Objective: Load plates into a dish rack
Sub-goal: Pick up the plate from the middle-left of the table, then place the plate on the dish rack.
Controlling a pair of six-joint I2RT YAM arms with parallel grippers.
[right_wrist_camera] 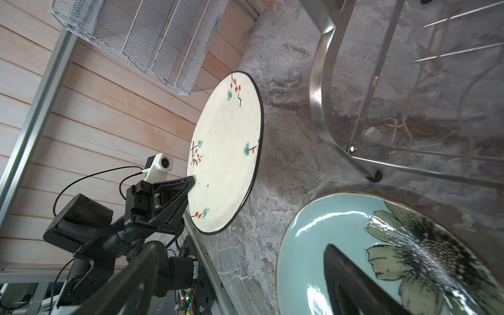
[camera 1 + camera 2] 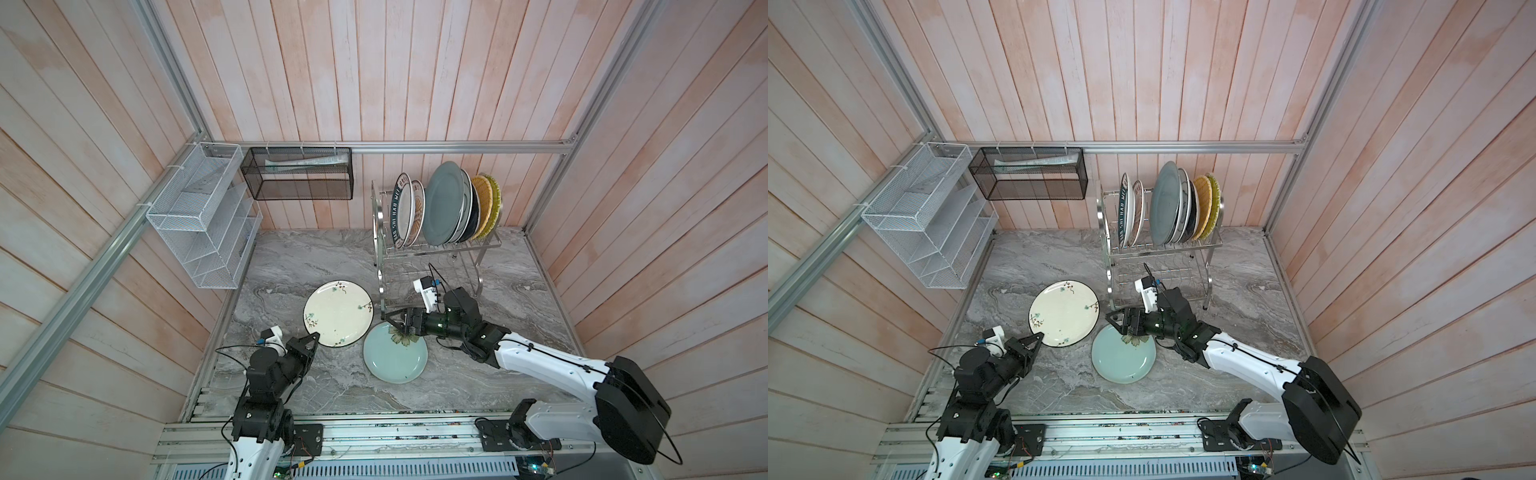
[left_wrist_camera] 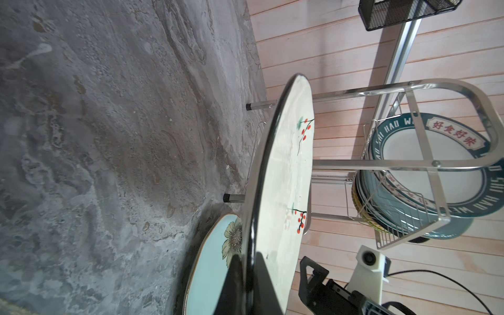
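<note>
Gripping rim of cream floral plate (image 2: 337, 313), left claw (image 2: 314, 335) clamped tight; right claw (image 2: 395, 325) spread apart over pale blue plate (image 2: 395, 359) on counter (image 2: 291, 266).

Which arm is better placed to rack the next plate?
Right. The left gripper is shut on the rim of the cream floral plate. The right gripper hangs open over the pale blue flower plate, gripping nothing, but nearer the steel wire dish rack.

From here I see a white mesh basket (image 2: 199, 216) and a black mesh box (image 2: 297, 183) hanging above my grey marble desk (image 2: 299, 257).
</note>
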